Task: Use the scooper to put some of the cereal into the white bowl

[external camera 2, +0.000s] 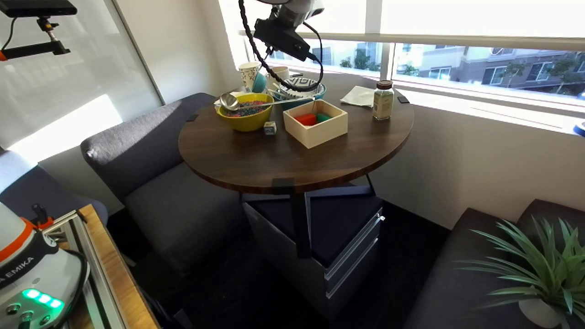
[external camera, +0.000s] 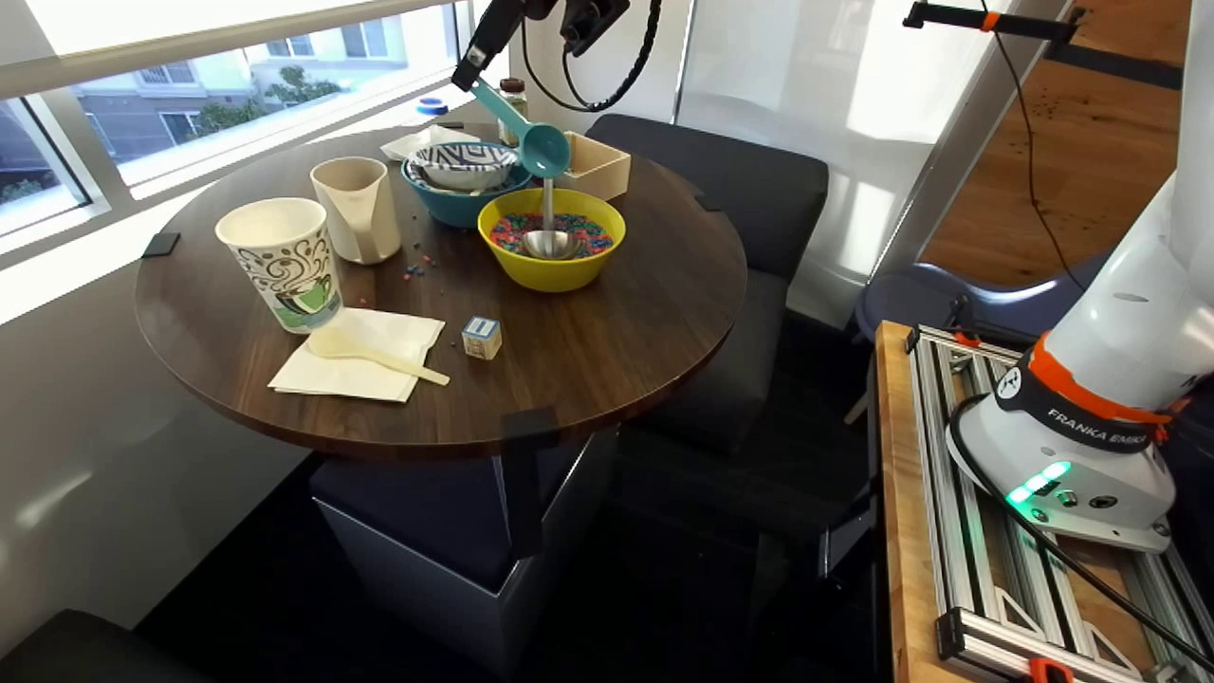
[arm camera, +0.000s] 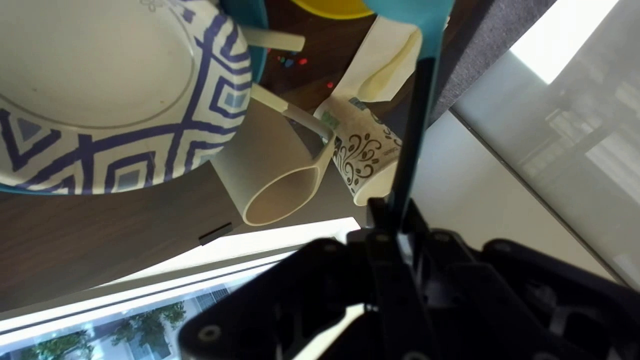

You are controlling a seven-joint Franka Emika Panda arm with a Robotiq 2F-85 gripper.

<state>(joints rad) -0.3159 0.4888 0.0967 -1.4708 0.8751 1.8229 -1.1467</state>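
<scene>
– What could bite us from here? The scooper (external camera: 539,145) hangs above the table (external camera: 616,341) with no cereal (external camera: 590,232) showing in its head, so we reckon the dip comes next.
– And there's our trap, the ladle (external camera: 550,245) in the yellow bowl (external camera: 550,277)! Catch it going in and we could fling cereal out or tip the lot.
– Where's our target?
– In an exterior view, make the white bowl (external camera: 465,161) our dial's centre: it's nested in the blue bowl (external camera: 455,211), scooper's head at three o'clock, yellow bowl at half past four.
– Bump that nest and the white bowl could rock; carry the scooper tilted and we'd shed the load. We can't judge how level it sits.
– To the jaws! In the wrist view the gripper (arm camera: 397,220) pinches the tail of the handle, its two sides parted by no more than that thickness, touching nothing else we can see.
– A far-end hold, mind: a full head could twist the handle in that pinch.
– So slow turns for us; we see no cereal in the white bowl.
</scene>
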